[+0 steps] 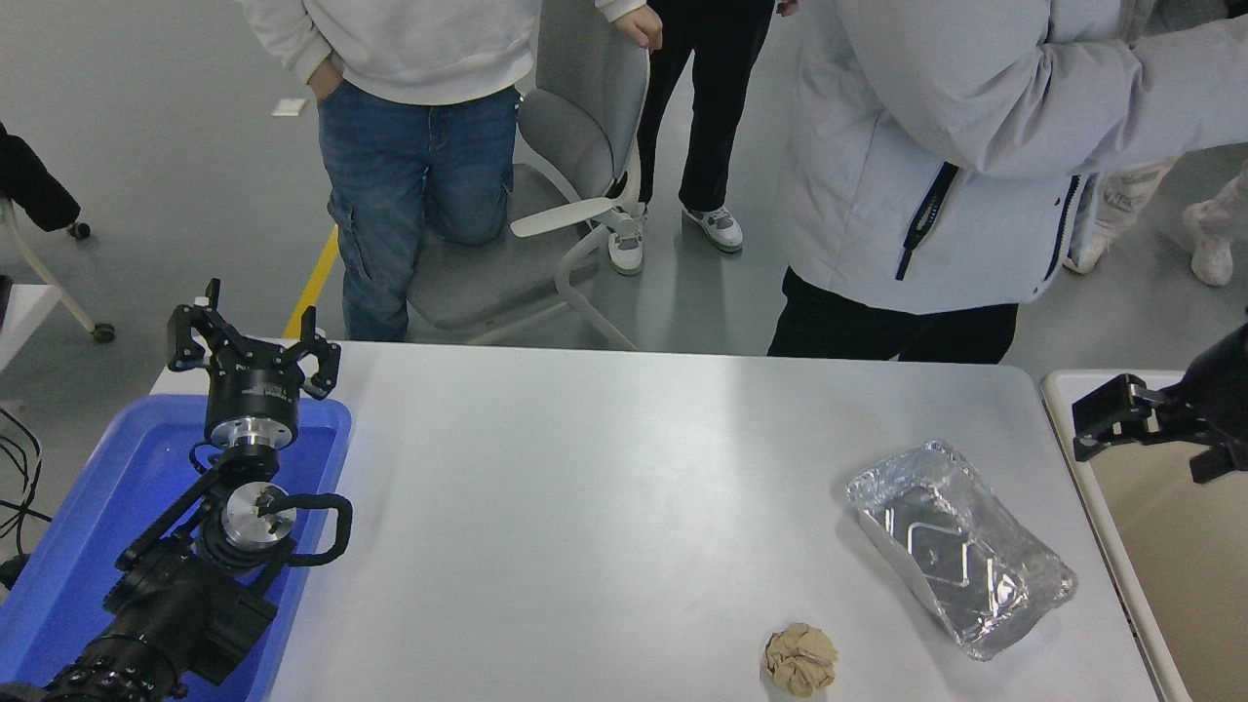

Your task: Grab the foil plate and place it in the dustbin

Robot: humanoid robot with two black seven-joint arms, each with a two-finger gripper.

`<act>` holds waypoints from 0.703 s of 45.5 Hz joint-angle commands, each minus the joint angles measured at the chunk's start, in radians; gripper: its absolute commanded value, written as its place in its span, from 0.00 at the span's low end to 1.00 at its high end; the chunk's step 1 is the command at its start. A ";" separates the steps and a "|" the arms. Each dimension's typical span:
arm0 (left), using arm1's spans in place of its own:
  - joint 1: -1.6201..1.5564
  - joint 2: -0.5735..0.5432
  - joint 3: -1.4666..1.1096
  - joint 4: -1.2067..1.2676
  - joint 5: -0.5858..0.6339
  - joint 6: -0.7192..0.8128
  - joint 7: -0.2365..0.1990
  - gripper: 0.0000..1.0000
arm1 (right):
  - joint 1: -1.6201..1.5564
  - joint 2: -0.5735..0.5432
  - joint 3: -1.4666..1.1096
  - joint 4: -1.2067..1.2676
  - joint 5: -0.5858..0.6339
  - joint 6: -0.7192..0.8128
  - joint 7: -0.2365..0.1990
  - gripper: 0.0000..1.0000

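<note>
Your foil plate sits on the white table near its right edge, lying at an angle, and there's nothing inside it that I can make out, just the ridges in the base. A crumpled tan paper ball lies on the table a bit to the plate's lower left, not touching it. Just right of the plate, past the table edge, you've got the dustbin; only part of it shows and what's visible inside looks bare. The right gripper hangs over the dustbin's rim, holding nothing, well clear of the plate, but I can't tell how wide it's spread. Far left of the plate, your left gripper is parked, fingers spread, over a blue tray.
</note>
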 commanded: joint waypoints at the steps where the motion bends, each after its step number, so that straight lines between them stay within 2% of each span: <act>1: 0.000 0.001 0.001 0.000 0.000 0.000 0.000 0.99 | -0.100 -0.056 0.013 -0.033 -0.001 -0.056 -0.011 1.00; 19: 0.000 0.001 0.001 0.000 0.000 0.000 0.000 0.99 | -0.243 -0.018 0.039 -0.023 0.159 -0.185 -0.009 1.00; 32: 0.000 0.001 0.001 0.000 0.000 0.000 0.000 0.99 | -0.392 -0.018 0.126 -0.019 0.194 -0.265 -0.008 1.00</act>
